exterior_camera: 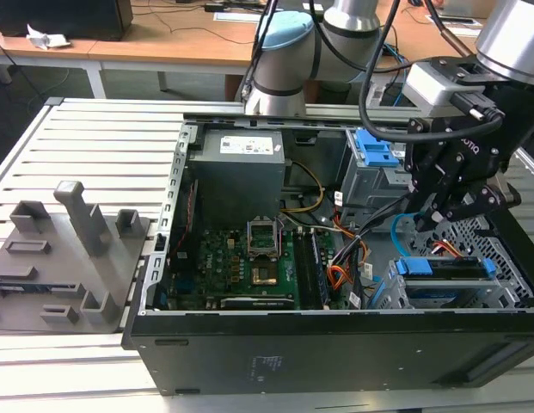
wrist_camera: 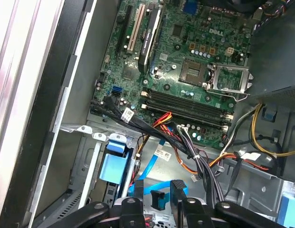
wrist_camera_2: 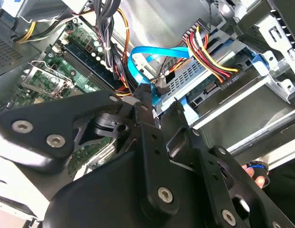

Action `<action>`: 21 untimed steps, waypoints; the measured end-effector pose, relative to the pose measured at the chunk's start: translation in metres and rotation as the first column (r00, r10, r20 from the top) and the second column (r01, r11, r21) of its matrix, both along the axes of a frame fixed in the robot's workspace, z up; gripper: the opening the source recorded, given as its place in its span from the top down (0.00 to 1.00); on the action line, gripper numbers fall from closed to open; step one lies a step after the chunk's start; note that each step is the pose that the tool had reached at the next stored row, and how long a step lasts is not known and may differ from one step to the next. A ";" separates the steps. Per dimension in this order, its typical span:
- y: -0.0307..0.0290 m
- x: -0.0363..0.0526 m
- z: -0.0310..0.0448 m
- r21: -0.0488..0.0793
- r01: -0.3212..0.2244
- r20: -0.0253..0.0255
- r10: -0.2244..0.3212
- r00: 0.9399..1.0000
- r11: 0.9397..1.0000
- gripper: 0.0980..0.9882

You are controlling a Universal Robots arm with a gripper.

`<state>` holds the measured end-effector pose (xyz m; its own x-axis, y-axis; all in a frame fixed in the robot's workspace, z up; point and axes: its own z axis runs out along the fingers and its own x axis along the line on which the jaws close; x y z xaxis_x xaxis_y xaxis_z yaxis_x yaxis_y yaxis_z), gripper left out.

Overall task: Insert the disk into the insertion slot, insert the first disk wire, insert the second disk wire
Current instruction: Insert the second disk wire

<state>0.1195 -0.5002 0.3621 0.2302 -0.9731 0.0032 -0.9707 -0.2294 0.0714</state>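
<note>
The disk, grey in its blue carrier, lies inside the insertion slot, the perforated silver cage at the case's right end in the exterior view. The first disk wire, an orange-red bundle, ends in a dark plug set against the disk's rear edge. The second disk wire loops light blue, and its dark plug sits beside the disk's rear. My gripper hangs right over that plug. Its fingers stand apart, with the plug in the gap between them.
The open case holds a green motherboard, a grey power supply and a taller grey cage with a blue latch. Loose black and orange cable bundles cross beside the cage. A grey fixture stands on the slatted table.
</note>
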 end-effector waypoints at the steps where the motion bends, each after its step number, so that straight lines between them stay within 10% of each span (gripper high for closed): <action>1: 0.0000 0.0000 0.0000 0.000 0.000 0.000 0.000 1.000 1.000 0.72; 4: 0.0000 0.0000 0.0000 0.000 0.000 0.000 0.000 1.000 1.000 0.93; 14: -0.0020 0.0101 -0.0004 0.000 -0.001 -0.001 0.001 1.000 1.000 0.93; 21: -0.0330 0.0117 -0.0020 0.001 0.007 -0.001 -0.007 1.000 1.000 0.93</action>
<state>0.1313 -0.5332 0.3601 0.2232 -0.9748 0.0020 -0.9723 -0.2225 0.0723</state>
